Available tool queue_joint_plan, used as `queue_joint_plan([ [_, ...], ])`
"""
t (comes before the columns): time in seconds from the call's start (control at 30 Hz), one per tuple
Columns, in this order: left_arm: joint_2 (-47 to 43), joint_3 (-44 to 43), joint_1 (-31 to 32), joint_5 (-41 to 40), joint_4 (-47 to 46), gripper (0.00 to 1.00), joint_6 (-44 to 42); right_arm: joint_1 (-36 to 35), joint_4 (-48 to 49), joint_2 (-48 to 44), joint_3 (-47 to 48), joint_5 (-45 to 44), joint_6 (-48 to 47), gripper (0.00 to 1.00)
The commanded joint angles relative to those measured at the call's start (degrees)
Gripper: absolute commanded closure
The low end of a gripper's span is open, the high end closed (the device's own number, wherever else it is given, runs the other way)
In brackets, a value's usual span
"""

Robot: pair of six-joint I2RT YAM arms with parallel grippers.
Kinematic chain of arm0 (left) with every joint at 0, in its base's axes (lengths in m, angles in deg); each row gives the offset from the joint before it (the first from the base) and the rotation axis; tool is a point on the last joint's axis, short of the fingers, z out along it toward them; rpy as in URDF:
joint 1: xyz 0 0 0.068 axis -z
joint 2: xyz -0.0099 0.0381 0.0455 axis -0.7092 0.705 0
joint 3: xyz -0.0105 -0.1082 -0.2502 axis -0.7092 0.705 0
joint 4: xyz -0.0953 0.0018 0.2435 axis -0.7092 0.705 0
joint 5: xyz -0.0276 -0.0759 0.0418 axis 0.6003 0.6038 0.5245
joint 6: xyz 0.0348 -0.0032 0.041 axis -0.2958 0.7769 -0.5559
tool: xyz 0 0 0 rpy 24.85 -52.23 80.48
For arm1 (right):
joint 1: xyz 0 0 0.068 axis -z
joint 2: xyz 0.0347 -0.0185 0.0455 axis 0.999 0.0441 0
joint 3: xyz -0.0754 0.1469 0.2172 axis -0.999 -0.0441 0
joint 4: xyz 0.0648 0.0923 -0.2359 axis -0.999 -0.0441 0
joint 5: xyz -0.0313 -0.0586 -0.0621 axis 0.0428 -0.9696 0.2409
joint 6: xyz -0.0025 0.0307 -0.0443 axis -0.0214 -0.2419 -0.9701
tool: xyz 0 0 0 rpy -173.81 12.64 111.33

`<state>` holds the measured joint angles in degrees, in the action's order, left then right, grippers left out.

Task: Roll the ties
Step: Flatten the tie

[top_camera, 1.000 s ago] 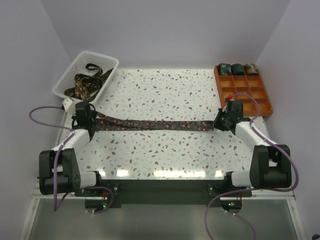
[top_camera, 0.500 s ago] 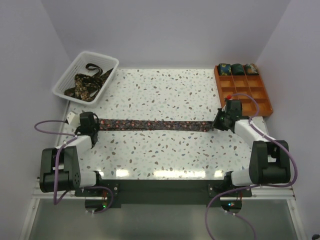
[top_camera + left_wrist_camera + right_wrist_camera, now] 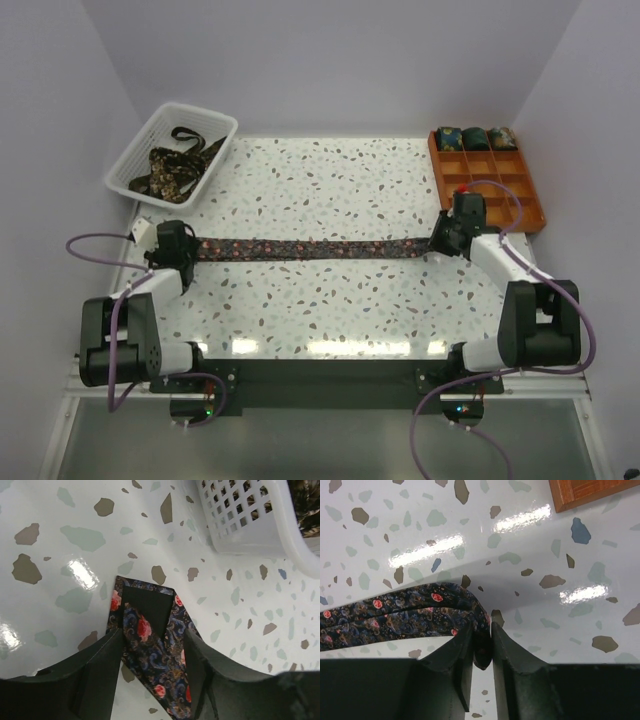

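Note:
One dark floral tie [image 3: 310, 248] lies stretched flat across the table from left to right. My left gripper [image 3: 183, 250] stands open at its left end. In the left wrist view, the tie's end [image 3: 150, 630] lies on the table between the spread fingers [image 3: 102, 665], lining side up, and my left gripper [image 3: 152, 640] does not pinch it. My right gripper [image 3: 442, 244] is at the tie's right end. The right wrist view shows my right gripper [image 3: 482, 637] slightly open around the bunched tie [image 3: 395, 617], with fabric filling the narrow gap between its fingers.
A white mesh basket [image 3: 133, 160] at the back left holds loose ties [image 3: 172, 170]; its wall [image 3: 250, 525] is close beyond my left gripper. An orange gridded tray [image 3: 520, 195] at the back right holds three rolled ties [image 3: 475, 138]; its corner [image 3: 580, 490] is near my right gripper.
My left gripper has opened and let go of the tie's left end, which now lies flat on the table. The tie has straightened. My right gripper has begun to open and has barely moved.

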<state>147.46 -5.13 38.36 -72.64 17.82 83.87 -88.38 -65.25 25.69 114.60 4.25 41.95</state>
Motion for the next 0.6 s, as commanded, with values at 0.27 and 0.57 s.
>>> queue_joint_plan([
  [0.27,-12.76,-4.16,3.79,12.06,3.02,0.13,-13.22,0.03,-5.95,-4.59,5.08,-3.46,-2.79,0.38],
  [0.57,-6.19,-18.04,17.43,24.61,5.56,0.21,-27.03,-8.13,-12.64,-5.83,6.14,-8.20,-3.14,0.45],
])
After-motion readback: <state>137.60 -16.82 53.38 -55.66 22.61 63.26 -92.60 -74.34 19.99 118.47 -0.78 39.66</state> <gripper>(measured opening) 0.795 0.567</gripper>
